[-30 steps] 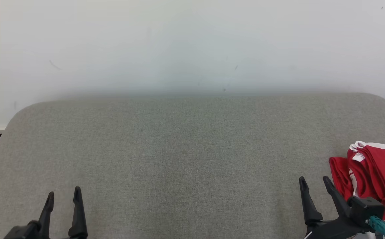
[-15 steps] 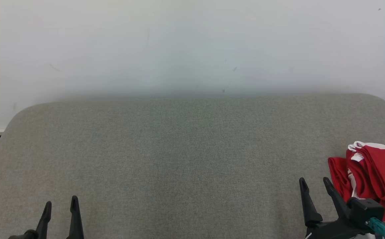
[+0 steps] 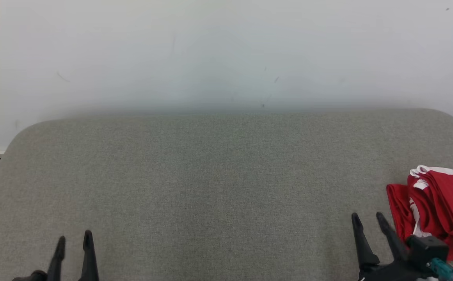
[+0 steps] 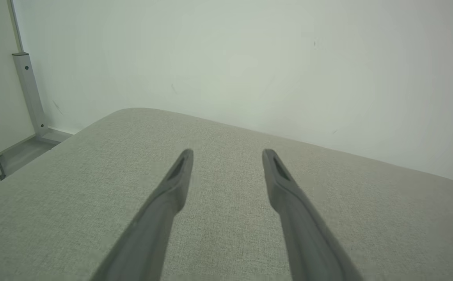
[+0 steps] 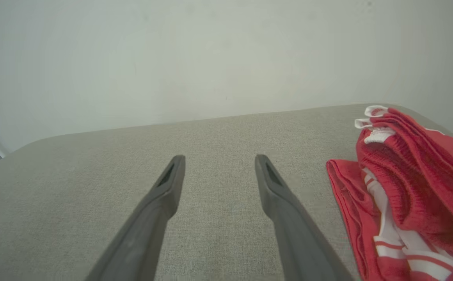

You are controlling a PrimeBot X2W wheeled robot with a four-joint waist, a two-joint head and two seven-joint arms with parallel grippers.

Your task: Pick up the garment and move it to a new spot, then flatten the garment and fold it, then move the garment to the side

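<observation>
Your left gripper (image 3: 75,236) hovered at the near left, jaws spread and empty, your right gripper (image 3: 366,215) likewise parted, holding nothing, just beside the folded red-and-white garment (image 3: 441,207), possibly shorts, lying at the right edge of the grey worktop (image 3: 210,175)

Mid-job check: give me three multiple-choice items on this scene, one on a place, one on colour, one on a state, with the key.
1. Where on the grey padded table does the garment lie?
A. in the middle
B. at the right edge, beside the right gripper
C. at the far left corner

2. What colours is the garment?
A. blue and yellow
B. all black
C. red with white trim

3. How do the left gripper and the right gripper stand?
A. both open, empty
B. both shut
C. right shut on the garment

Key: 1 B, it lies folded just right of the right gripper's fingers; 2 C, red cloth with white bands; 3 A, bare table shows between each pair of fingers.
</observation>
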